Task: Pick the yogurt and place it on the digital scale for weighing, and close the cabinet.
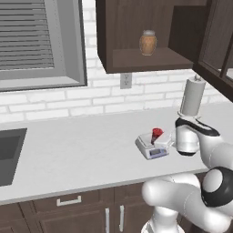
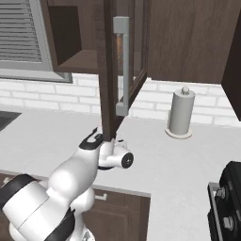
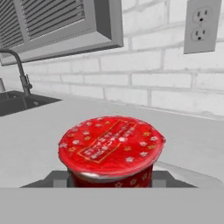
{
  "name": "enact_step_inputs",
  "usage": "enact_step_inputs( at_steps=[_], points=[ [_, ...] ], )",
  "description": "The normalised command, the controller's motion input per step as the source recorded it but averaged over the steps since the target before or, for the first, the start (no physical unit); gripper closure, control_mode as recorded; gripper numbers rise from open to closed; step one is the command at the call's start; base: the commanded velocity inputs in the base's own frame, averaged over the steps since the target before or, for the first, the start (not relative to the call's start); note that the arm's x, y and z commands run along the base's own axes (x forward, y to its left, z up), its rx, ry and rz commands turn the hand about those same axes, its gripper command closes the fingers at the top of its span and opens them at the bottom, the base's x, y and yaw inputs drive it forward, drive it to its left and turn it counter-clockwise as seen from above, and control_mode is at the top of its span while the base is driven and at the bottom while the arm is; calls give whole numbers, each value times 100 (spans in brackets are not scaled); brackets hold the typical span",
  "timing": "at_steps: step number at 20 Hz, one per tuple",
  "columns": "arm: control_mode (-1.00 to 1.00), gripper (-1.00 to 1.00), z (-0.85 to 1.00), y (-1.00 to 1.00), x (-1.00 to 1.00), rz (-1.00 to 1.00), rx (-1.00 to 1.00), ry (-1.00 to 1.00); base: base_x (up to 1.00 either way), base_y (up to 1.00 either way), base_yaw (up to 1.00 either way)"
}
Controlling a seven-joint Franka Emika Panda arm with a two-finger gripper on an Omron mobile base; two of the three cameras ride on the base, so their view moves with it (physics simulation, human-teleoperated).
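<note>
The yogurt (image 1: 157,133), a small red cup, stands upright on the plate of the digital scale (image 1: 156,152) in the middle of the counter. My gripper (image 1: 163,138) reaches in from the right, level with the counter, with its fingers against the cup's sides. In the hand view the yogurt's red lid (image 3: 111,144) sits very close at the bottom centre; the fingers show on both sides of it at the bottom edge. The dark-brown cabinet (image 1: 136,59) hangs above with its door (image 2: 106,70) swung open, the metal handle (image 2: 123,66) facing the right base camera.
An amber jar (image 1: 148,42) stands on the cabinet shelf. A paper towel roll (image 1: 192,96) is behind the arm near the wall. A sink (image 1: 9,154) lies at the far left, and a stove (image 2: 226,202) at the right. The open door hangs just over the hand.
</note>
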Motion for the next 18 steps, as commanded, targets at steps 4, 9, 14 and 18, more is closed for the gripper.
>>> enact_step_inputs(
  at_steps=[4, 9, 14, 18],
  points=[
    [-100, 100, -11, 0, 18, 0, 0, 0, 0, 0, 0],
    [-100, 100, -4, 0, 11, 0, 0, 0, 0, 0, 0],
    [-100, -100, -7, 6, 0, 0, 0, -6, 0, 0, 0],
    [-100, -100, 0, 5, 0, 0, 0, -8, 0, 0, 0]
  ],
)
